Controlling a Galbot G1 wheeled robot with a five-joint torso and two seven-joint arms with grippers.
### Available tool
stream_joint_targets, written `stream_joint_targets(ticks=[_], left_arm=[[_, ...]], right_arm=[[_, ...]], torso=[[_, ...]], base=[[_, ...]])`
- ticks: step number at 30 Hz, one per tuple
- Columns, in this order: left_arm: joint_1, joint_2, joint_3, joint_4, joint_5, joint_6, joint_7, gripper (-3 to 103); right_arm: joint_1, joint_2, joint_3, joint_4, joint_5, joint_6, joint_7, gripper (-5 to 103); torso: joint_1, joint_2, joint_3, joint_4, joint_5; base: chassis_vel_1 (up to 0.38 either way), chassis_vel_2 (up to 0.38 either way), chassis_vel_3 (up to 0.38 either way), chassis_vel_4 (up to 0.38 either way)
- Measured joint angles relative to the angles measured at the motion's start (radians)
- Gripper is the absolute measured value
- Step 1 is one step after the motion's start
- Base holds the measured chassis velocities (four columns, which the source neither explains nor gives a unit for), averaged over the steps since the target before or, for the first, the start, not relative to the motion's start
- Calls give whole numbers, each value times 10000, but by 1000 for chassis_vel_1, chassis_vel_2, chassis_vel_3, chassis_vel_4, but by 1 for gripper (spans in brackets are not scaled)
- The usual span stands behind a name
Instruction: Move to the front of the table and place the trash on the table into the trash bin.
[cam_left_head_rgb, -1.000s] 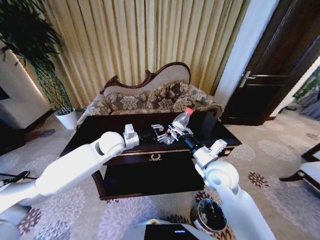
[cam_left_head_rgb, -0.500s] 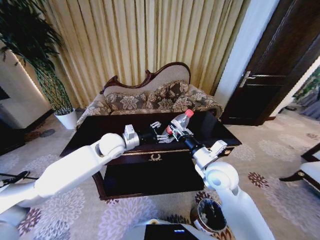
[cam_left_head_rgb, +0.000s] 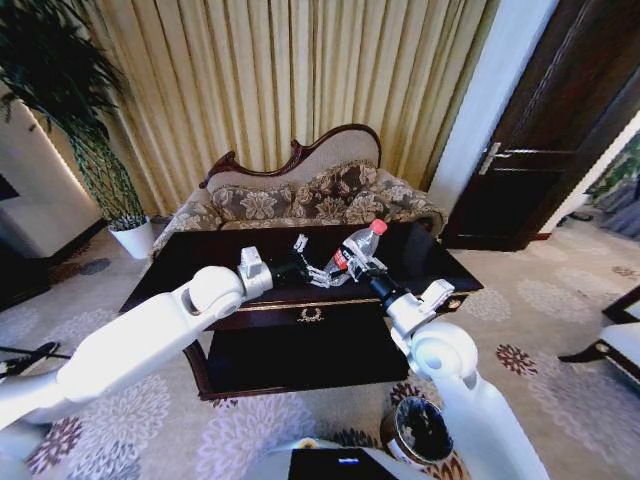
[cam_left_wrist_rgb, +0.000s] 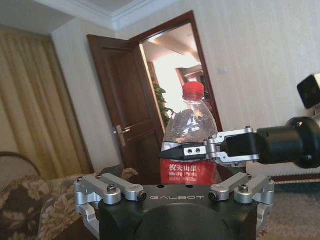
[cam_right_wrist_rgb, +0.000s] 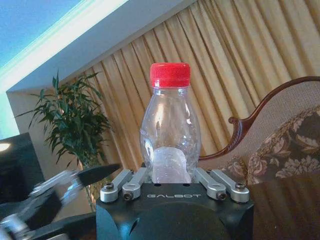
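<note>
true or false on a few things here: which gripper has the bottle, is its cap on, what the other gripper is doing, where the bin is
1. The right gripper is shut on the clear plastic bottle with red label. True.
2. The bottle's cap is missing. False: a red cap is on.
3. The left gripper is open beside the bottle. True.
4. The small round dark brown trash bin stands on the dark glossy wooden table. False: it is on the carpet by the robot's base.

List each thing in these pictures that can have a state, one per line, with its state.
Clear plastic bottle with red cap: capped, tilted, held above the table.
Right tool: shut on the bottle.
Left tool: open, beside the bottle.
Round dark trash bin: open-topped, on the floor.
Dark wooden door: open.
</note>
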Motion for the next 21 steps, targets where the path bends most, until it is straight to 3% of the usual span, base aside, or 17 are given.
stream_joint_targets(ticks=[2,4,5,9,11,16,18,19,21], left_arm=[[105,78,-106,-86,-52,15,-22,100],[901,490,-921,-470,-213,37,-165,100],[901,490,-921,-470,-213,37,-165,100],[2344,796,-2361,-882,-342,36,-530,100],[3412,806,-3478,-1344,-744,47,-1150,100],[4347,761,-4454,-1883,-1042,99,-2059,100],[4884,570,-5009,-2143,-1055,144,-2844,100],[5108,379,-5279,-2259,-1056,192,-3517,100],[5155,336,-5337,-2280,-1055,203,-3691,100]], right_arm=[[8,0,19,-6,2,14,0,26],[43,-2,81,-36,4,60,3,26],[43,-2,81,-36,4,60,3,26],[53,-21,157,-145,-18,78,6,26],[55,-14,199,-306,-77,80,9,26],[46,-13,280,-410,-145,92,12,26],[34,-24,328,-480,-303,137,12,26],[34,-24,351,-540,-413,159,13,26],[35,-24,357,-559,-454,167,13,26]], torso=[[0,0,0,0,1],[-1,0,-1,0,1],[-1,0,-1,0,1],[-1,1,0,3,-1],[-1,1,-1,4,-1],[-1,1,-1,0,1],[-1,1,0,1,1],[0,2,0,1,1],[-1,2,-1,1,0]], base=[[0,0,0,0],[0,0,0,0],[0,0,0,0],[0,0,0,0],[0,0,0,0],[0,0,0,0],[0,0,0,0],[0,0,0,0],[0,0,0,0]])
